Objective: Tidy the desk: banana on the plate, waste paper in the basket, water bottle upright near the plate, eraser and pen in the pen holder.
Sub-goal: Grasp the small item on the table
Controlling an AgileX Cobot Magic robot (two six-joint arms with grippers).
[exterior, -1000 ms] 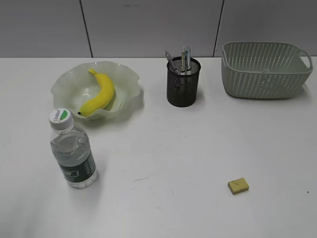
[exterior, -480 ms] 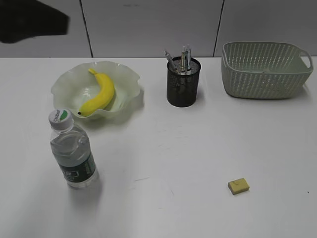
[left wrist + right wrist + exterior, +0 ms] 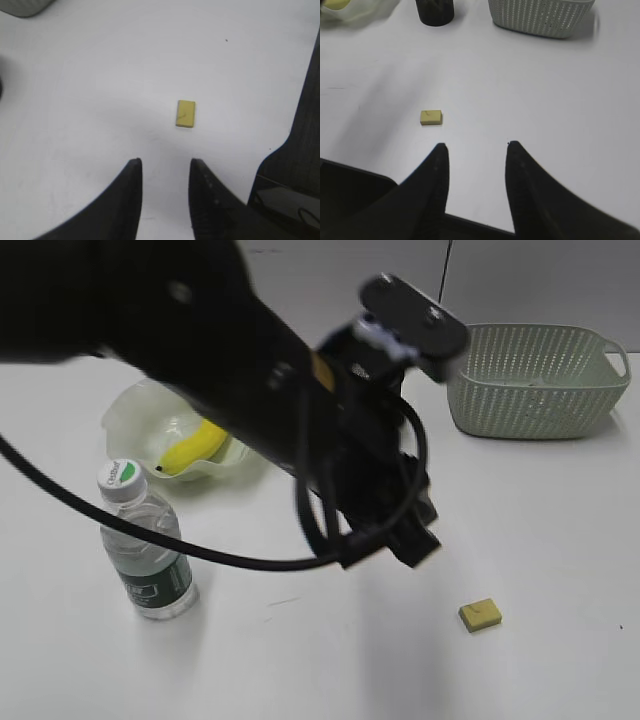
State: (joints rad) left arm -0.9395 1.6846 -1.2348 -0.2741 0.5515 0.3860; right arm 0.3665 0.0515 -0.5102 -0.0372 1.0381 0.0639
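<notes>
A small yellow eraser (image 3: pixel 480 614) lies on the white desk (image 3: pixel 560 530). It also shows in the left wrist view (image 3: pixel 185 114) and the right wrist view (image 3: pixel 431 117). My left gripper (image 3: pixel 418 543) reaches across the middle; it is open and empty (image 3: pixel 165 165), short of the eraser and above the desk. My right gripper (image 3: pixel 476 146) is open and empty, right of the eraser. The banana (image 3: pixel 192 447) lies in the plate (image 3: pixel 130 405). The water bottle (image 3: pixel 148 550) stands upright in front of the plate. The pen holder (image 3: pixel 435 12) is hidden by my arm in the exterior view. No waste paper or pen shows.
The green basket (image 3: pixel 535 380) stands at the back right, also in the right wrist view (image 3: pixel 540 17). My left arm (image 3: pixel 230 370) covers the middle of the exterior view. A black shape (image 3: pixel 295 165) fills the right edge of the left wrist view.
My left arm has swung in from the upper left across the desk, now covering the pen holder and part of the plate. The objects have not moved.
</notes>
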